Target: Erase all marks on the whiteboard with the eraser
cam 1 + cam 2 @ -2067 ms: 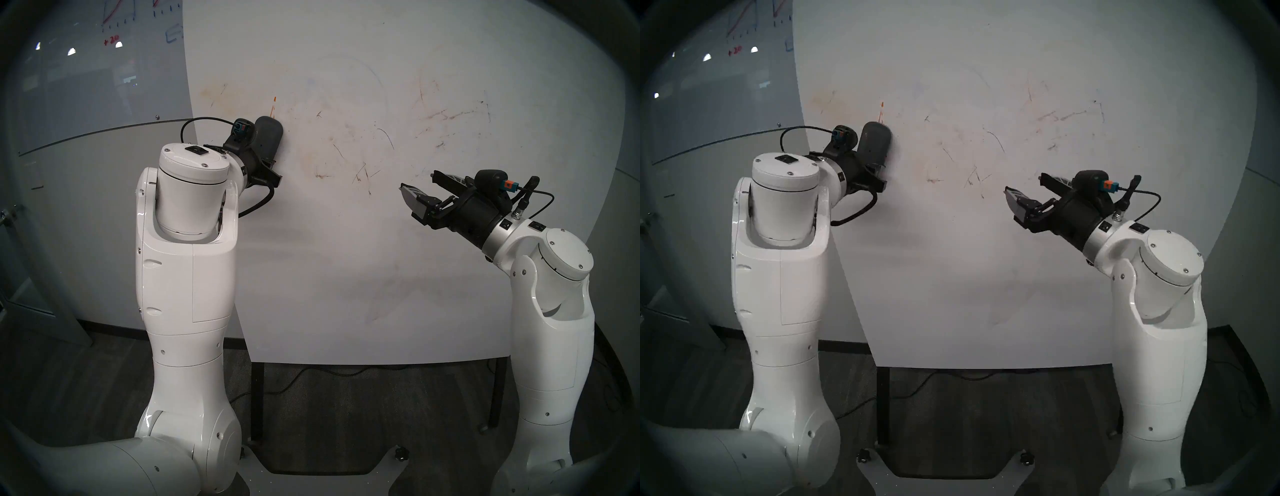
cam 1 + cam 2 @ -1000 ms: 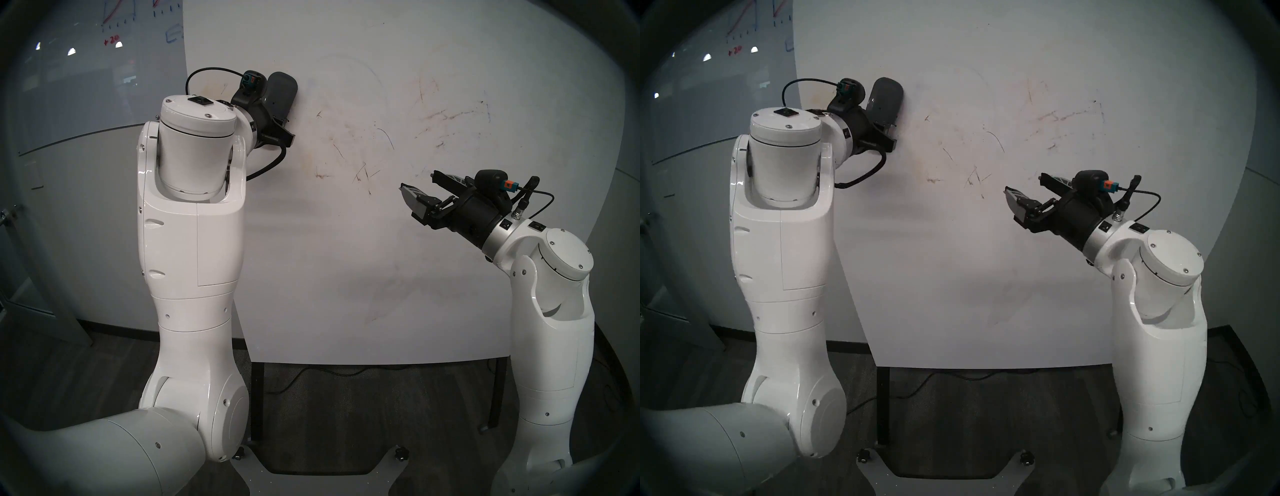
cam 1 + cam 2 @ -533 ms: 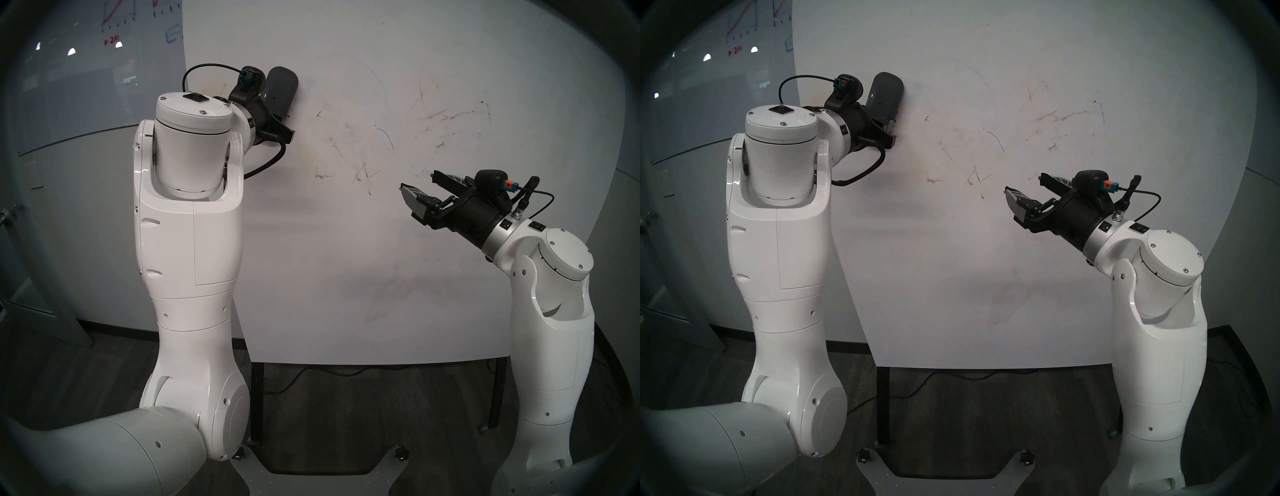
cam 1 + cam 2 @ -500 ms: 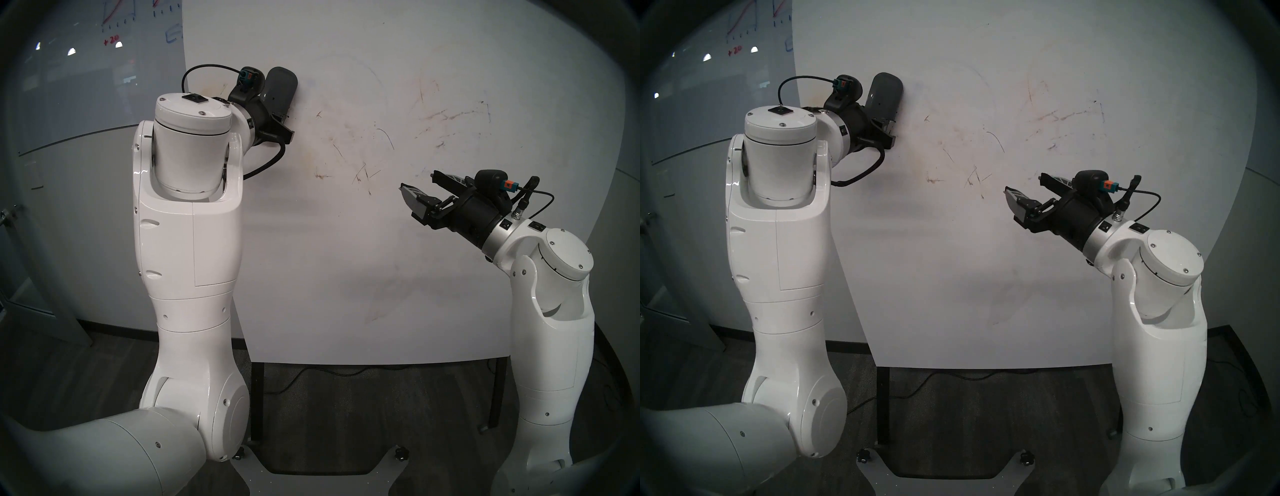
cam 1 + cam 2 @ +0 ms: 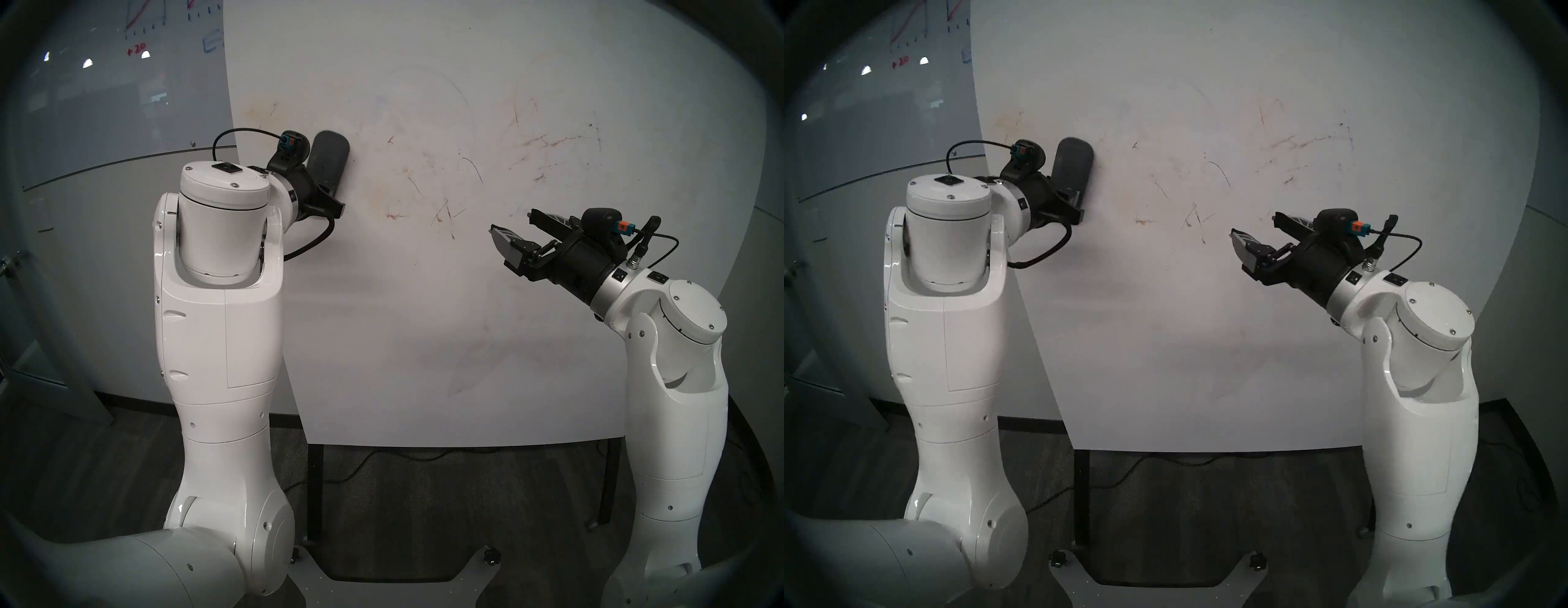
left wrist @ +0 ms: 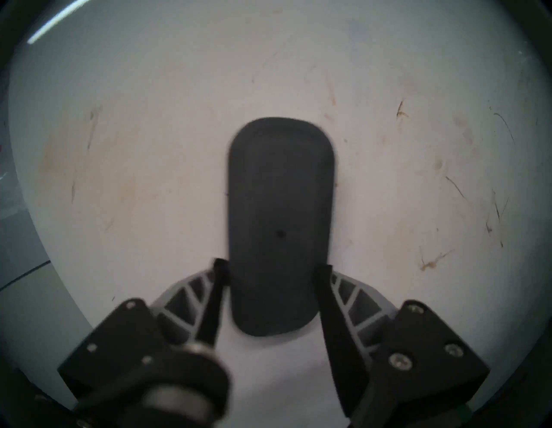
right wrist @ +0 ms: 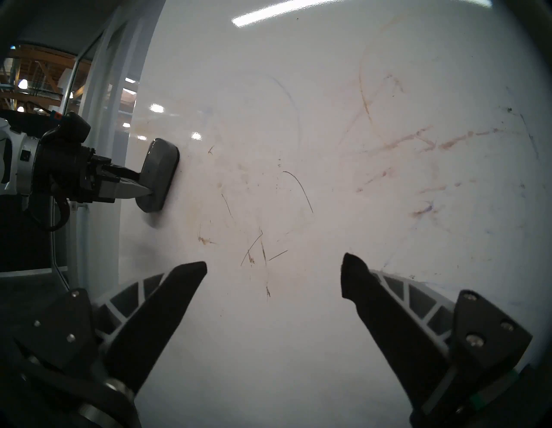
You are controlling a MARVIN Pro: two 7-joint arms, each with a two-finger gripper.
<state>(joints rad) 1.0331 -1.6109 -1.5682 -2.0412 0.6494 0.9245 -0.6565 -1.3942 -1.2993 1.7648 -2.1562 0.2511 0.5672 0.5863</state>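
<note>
The whiteboard (image 5: 424, 318) is a large white upright panel on black legs. My left gripper (image 6: 271, 278) is shut on the lower end of the dark grey eraser (image 5: 330, 160), also seen as the eraser (image 6: 279, 209), which lies pressed flat against the board's upper left. Faint dark scratchy strokes (image 5: 445, 214) and brownish smudged marks (image 5: 551, 142) are spread over the board's middle and upper right; a faint brown smudge (image 5: 259, 111) sits above the eraser. My right gripper (image 5: 515, 229) hangs open in front of the board's right half, its fingers (image 7: 179, 287) holding nothing.
A glossy grey glass board (image 5: 119, 85) with red and blue drawings stands behind on the left. Black board legs (image 5: 315, 492) and cables run over the dark floor below. My base plate (image 5: 390, 573) sits at the bottom centre.
My left arm has slid the eraser down the board from the upper position of a second ago. The orange stroke seen two seconds ago no longer shows. The right arm has not moved.
</note>
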